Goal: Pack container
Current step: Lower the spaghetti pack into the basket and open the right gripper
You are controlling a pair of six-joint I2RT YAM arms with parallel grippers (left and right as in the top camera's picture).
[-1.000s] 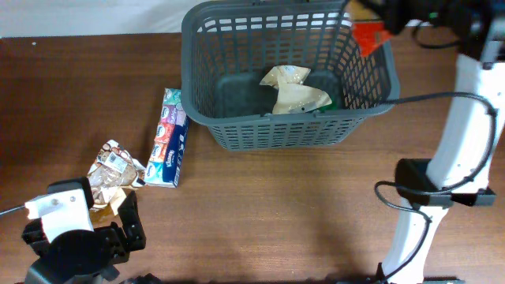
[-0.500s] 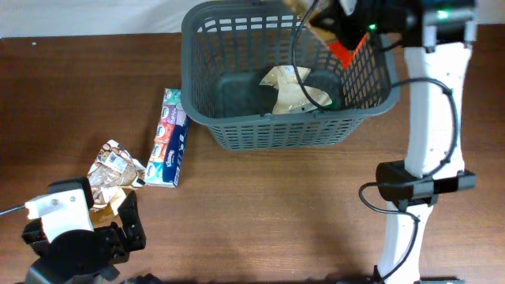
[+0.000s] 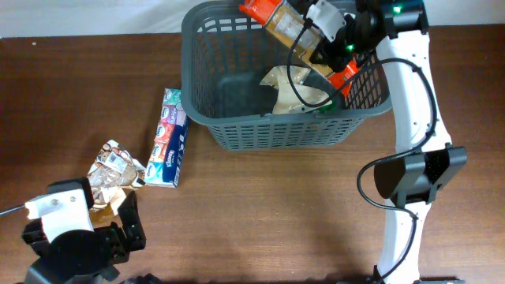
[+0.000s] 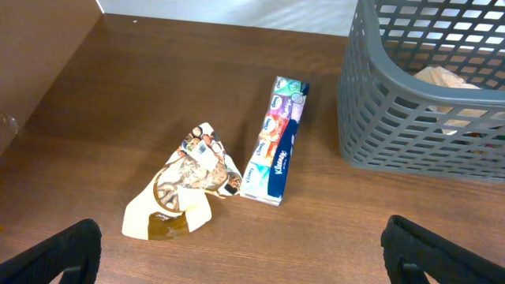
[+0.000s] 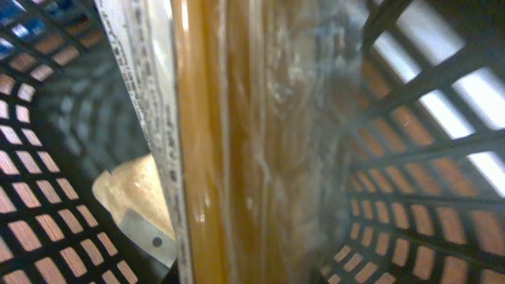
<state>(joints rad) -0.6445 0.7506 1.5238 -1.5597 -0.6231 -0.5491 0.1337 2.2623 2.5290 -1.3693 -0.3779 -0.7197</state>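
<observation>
"What is on the far left?"

"The left gripper [image 4: 241,237]. It sits high over the brown table [image 3: 276,205]. Its jaws are wide apart and hold nothing."

"What lies near it?"

"A crinkled snack bag [image 3: 110,170], flat on the table. Just to its right is a long tissue pack [image 3: 170,138]. The two seem to touch at one corner."

"Where is the basket?"

"The big grey basket [image 3: 237,134] stands upright at the back of the table, about in the middle. It is near the tissue pack but does not touch it. A tan pouch [image 3: 293,88] lies on its bottom."

"And the right side?"

"The right gripper [image 3: 322,33] hangs over the right part of the basket. Its jaws are closed on an orange packet [image 3: 272,17]. The packet is tilted and sticks out to the left over the back rim. In the right wrist view the packet fills the middle, with the slotted walls all around and the tan pouch down below."
</observation>
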